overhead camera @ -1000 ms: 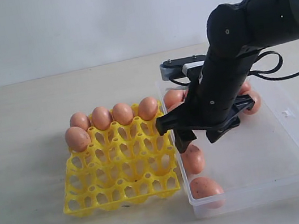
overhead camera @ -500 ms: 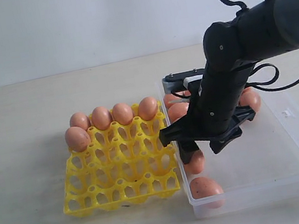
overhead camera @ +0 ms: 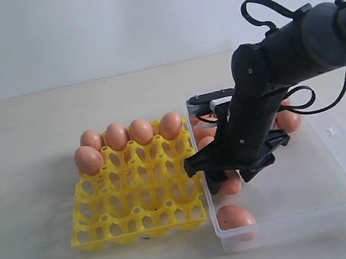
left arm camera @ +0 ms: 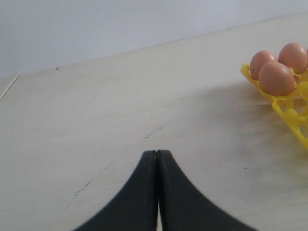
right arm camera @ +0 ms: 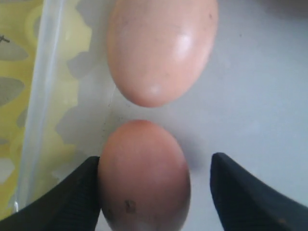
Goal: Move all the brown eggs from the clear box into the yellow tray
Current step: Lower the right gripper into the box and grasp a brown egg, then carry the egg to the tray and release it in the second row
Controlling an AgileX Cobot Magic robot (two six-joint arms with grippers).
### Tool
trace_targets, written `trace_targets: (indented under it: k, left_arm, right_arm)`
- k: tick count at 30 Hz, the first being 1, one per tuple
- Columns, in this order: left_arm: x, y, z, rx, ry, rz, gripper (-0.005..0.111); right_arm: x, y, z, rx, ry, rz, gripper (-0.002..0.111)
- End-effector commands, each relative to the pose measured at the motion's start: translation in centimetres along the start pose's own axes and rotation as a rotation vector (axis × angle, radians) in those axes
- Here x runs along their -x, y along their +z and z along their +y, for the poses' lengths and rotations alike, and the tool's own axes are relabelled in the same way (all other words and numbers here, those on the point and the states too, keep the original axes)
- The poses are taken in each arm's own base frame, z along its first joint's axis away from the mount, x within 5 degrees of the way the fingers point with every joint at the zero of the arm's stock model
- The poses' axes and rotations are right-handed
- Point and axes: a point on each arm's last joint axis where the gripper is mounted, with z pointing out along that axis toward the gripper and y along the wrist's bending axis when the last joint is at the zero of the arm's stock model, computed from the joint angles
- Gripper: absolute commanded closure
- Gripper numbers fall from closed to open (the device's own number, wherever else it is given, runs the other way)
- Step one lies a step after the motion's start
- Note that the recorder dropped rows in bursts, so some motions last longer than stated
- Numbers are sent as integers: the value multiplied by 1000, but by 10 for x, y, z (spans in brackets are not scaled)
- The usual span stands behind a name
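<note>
The right end effector (right arm camera: 155,160) sits low in the clear box (overhead camera: 295,225), jaws wide and holding nothing, astride one brown egg (right arm camera: 144,178) by the box's left wall, beside the yellow tray (overhead camera: 140,231). The egg's long axis runs along that wall, across the closing line, and points at a neighbouring egg (right arm camera: 161,48). The left end effector (left arm camera: 157,159) is closed, empty and farther off.

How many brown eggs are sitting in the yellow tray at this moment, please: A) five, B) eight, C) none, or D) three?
A: the yellow tray holds four brown eggs along its back row, plus one at the left end of the next row.
</note>
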Motion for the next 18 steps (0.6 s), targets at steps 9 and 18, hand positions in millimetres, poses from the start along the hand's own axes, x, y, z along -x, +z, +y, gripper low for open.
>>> trace_targets:
  k: [9, 18]
  left_arm:
    - [2, -1, 0, 3, -11, -19, 107]
    - [2, -1, 0, 3, -13, -19, 107]
  right_arm:
    - [-1, -8, 0, -1, -117, -18, 108]
    - [-28, -119, 8, 47, -249, -956, 108]
